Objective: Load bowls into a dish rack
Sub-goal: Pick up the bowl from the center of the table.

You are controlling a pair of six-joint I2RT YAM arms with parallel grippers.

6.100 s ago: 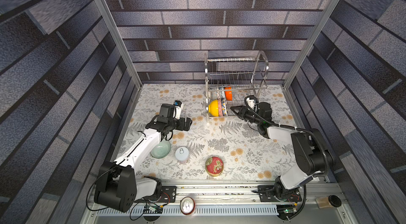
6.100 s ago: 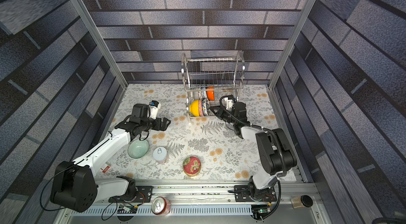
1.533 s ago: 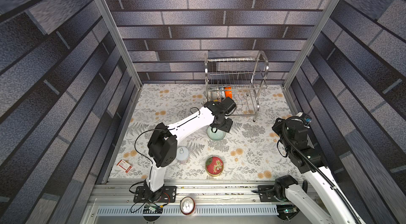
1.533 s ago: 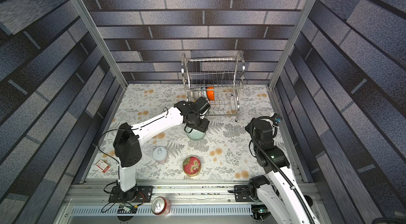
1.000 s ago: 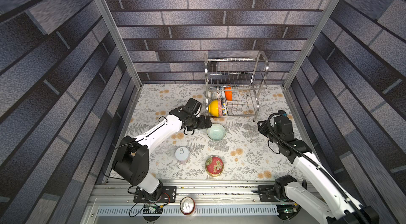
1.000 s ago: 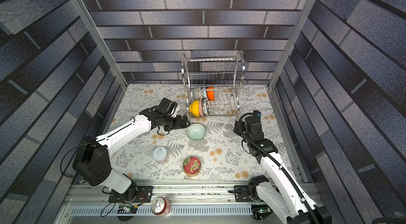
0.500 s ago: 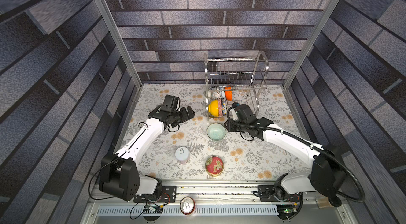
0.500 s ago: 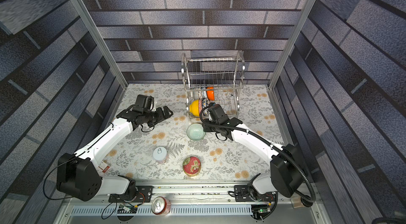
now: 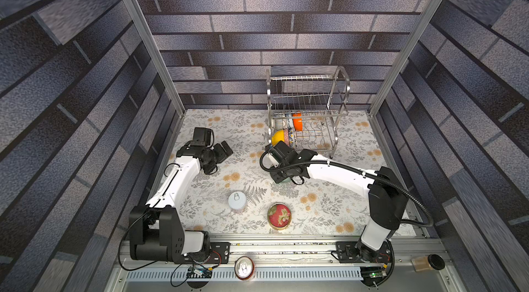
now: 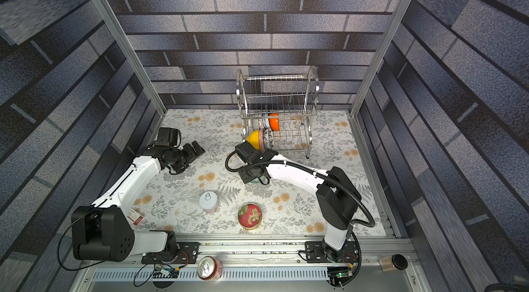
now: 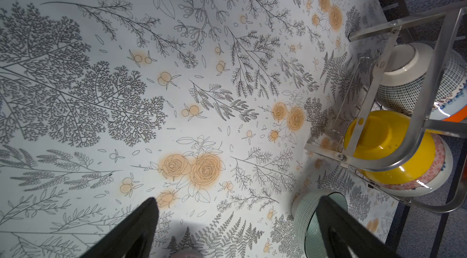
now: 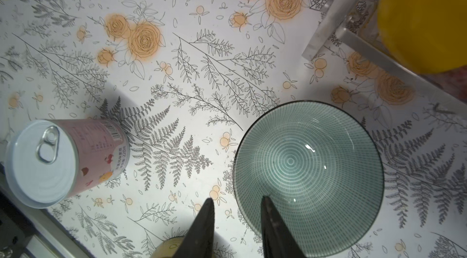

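Grey brick-print walls box in the floral tablecloth (image 9: pixel 323 213) I am working over. Low at the cloth's left edge in a top view lies a small red-and-white packet (image 10: pixel 134 216). Above it, at the left of both top views, my left gripper (image 9: pixel 224 149) hangs over bare cloth, well apart from everything. Its wrist view shows the jaws spread wide with nothing between them.

Toward the middle, the white pull-tab can (image 9: pixel 237 201) stands upright. The flat red tin (image 9: pixel 279 215) with its flower picture sits just right of it, near but not touching. Below them, on the front rail, a drinks can (image 9: pixel 244 267) stands on end.

Right of centre, my right gripper (image 12: pixel 237 199) is above the pale green bowl (image 12: pixel 308 168), which sits upright on the cloth just in front of the rack's near left corner. From the wrist camera, one finger shows outside the rim and one over the bowl. I see a gap on each side of the rim, so the jaws are released: narrowly parted, not clamped. In the top views the wrist hides nearly all of that bowl.

Behind it, the dish rack (image 9: pixel 307 98) stands by the back wall. Its lower tier holds bowls on edge: a yellow bowl (image 9: pixel 278 136) at the near left end with a floral bowl (image 9: pixel 290 134) nested against it. Farther back are a white lattice bowl (image 11: pixel 401 92) and an orange bowl (image 9: pixel 297 121). At far lower right, a black-lidded jar (image 9: pixel 428 262) lies on the frame
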